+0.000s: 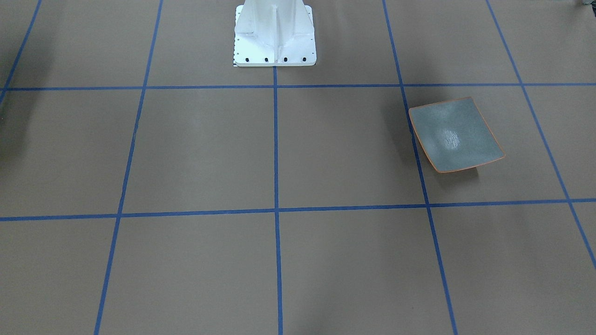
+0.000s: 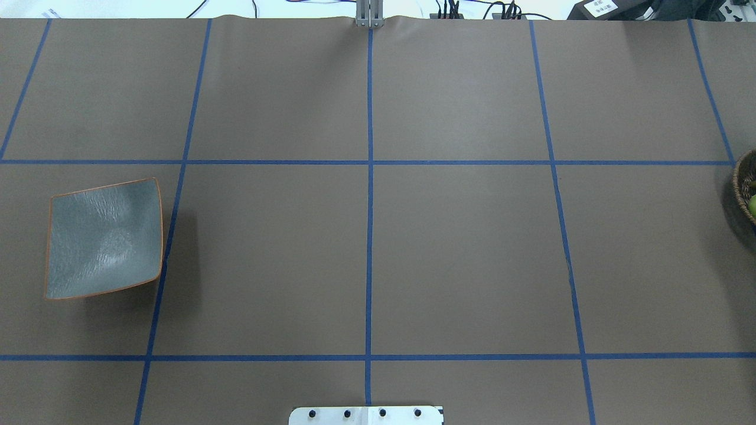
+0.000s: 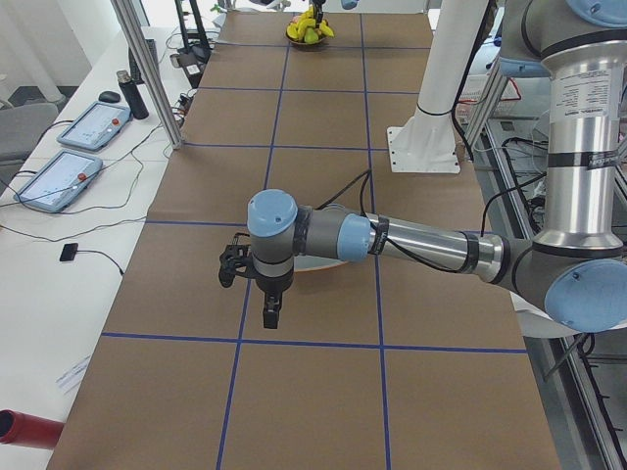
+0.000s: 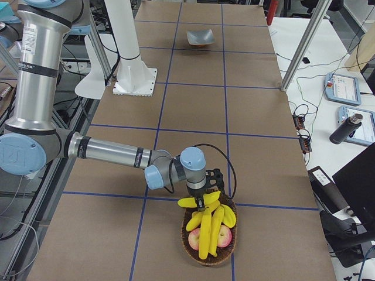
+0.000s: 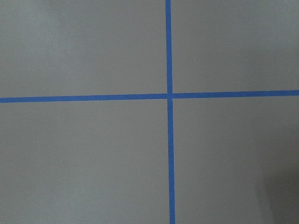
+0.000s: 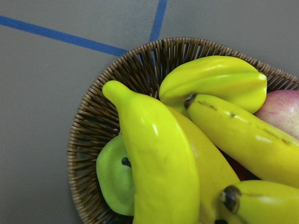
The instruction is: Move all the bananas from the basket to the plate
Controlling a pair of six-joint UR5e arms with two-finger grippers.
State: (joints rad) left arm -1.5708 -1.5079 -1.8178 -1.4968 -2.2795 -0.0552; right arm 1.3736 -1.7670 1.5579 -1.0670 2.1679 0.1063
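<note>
Glossy yellow curved bananas [image 4: 205, 234] all lie piled in the brown woven wicker basket [image 6: 84, 130], right under our right gripper [image 4: 203, 205], long axes mostly along the worktop, while the left gripper [image 3: 271, 315] hangs way off near the empty square grey-green plate [image 2: 103, 236], and we can't tell how open either gripper is.

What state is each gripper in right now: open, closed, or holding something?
Left gripper: cannot be told; it shows only in the side view, above the table.
Right gripper: cannot be told; it is low over the bananas.
</note>
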